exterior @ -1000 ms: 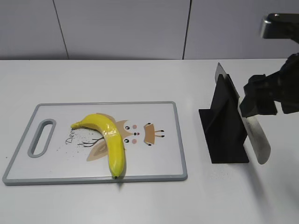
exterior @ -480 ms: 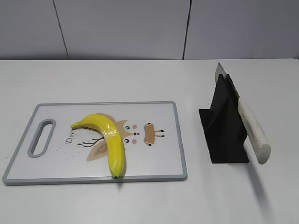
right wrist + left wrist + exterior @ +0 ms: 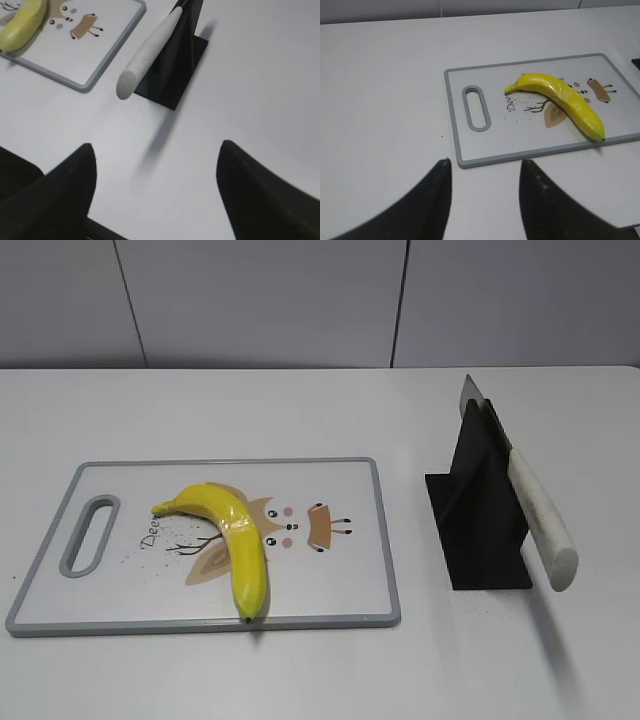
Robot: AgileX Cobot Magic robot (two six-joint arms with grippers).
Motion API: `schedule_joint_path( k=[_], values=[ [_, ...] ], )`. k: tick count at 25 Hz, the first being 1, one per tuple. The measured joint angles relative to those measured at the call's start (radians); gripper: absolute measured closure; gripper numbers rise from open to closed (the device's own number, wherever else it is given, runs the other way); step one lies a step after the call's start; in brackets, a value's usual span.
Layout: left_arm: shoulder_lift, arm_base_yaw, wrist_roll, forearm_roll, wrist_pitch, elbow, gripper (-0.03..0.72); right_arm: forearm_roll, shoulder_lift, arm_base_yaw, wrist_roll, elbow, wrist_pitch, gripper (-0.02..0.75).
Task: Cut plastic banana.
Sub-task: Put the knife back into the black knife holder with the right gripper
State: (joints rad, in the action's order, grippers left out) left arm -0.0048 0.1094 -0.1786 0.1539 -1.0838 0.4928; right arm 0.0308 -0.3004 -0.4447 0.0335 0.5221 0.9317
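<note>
The right hand [image 3: 155,195] hangs wide open and empty above bare bench [image 3: 260,75], short of the knife [image 3: 147,52], whose pale handle juts free from a black stand [image 3: 177,75], likely so it can be gripped from the side. The left hand [image 3: 482,200] is also spread open and empty, near the cutting board [image 3: 470,160]. The banana [image 3: 232,540] lies across the middle of the board, its dark end just at the front edge. Bench all around the stand and between it and the board leaves open room for carrying the blade over.
</note>
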Motion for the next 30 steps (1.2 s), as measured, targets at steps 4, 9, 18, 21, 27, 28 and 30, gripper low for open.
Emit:
schedule_joint_path(
  k=[4, 9, 18, 21, 27, 28, 30],
  values=[
    [0.0, 0.0, 0.0, 0.0, 0.0, 0.0, 0.254, -0.009, 0.084, 0.0, 0.0, -0.012, 0.081, 0.145],
    [0.0, 0.0, 0.0, 0.0, 0.0, 0.0, 0.254, -0.019, 0.149, 0.0, 0.0, -0.024, 0.115, 0.155],
    [0.0, -0.001, 0.002, 0.001, 0.0, 0.0, 0.264, -0.021, 0.304, 0.0, 0.0, -0.024, 0.118, 0.189],
    [0.0, -0.001, 0.002, 0.001, 0.0, 0.0, 0.266, -0.017, 0.307, 0.012, 0.0, -0.024, 0.118, 0.19],
    [0.0, -0.002, 0.002, 0.002, 0.0, 0.0, 0.27, -0.015, 0.307, 0.155, 0.0, -0.024, 0.118, 0.199],
    [0.0, -0.002, 0.002, 0.002, 0.0, 0.0, 0.271, -0.015, 0.307, 0.197, 0.0, -0.024, 0.118, 0.201],
    [0.0, -0.002, 0.002, 0.002, 0.0, 0.0, 0.272, -0.015, 0.307, 0.276, 0.0, -0.024, 0.118, 0.204]
  ],
)
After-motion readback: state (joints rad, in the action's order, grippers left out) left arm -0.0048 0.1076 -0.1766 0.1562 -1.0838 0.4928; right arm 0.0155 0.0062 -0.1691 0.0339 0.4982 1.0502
